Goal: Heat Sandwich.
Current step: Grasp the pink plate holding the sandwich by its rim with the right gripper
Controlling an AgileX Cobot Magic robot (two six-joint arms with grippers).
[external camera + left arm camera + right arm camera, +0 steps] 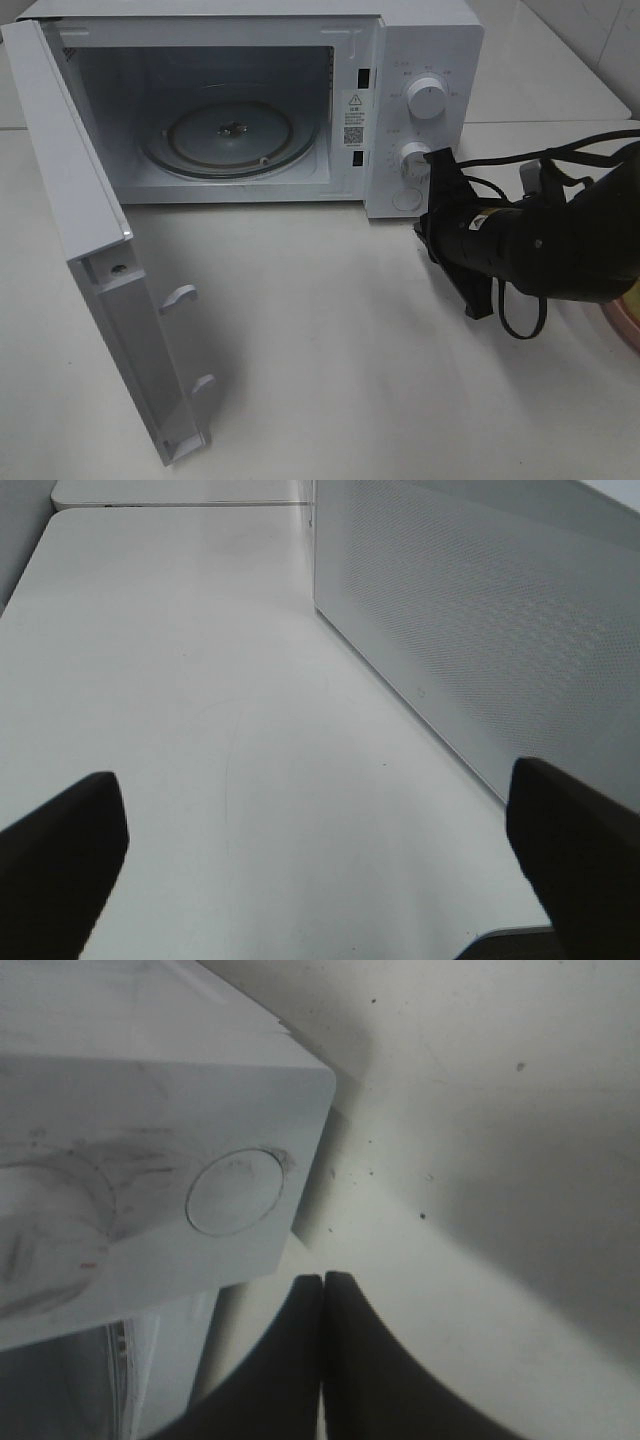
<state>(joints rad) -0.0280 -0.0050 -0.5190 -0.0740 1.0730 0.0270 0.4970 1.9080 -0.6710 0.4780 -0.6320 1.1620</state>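
We log the microwave door (100, 240) open and the turntable (230, 135) bare. Right end effector (323, 1300) is pressed together and empty, with the release button (235, 1192) just ahead. Left end effector (320, 880) is spread wide and empty. No sandwich is in view; we judge loading, closing and heating all left.

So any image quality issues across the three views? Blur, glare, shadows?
Exterior high: sharp, evenly lit, only soft shadows on the table near the right arm; microwave cavity dimmer. Left wrist: the open left gripper shows as dark blurs. Right wrist: soft focus throughout, shut right gripper dark and blurred, shadow beside the microwave.
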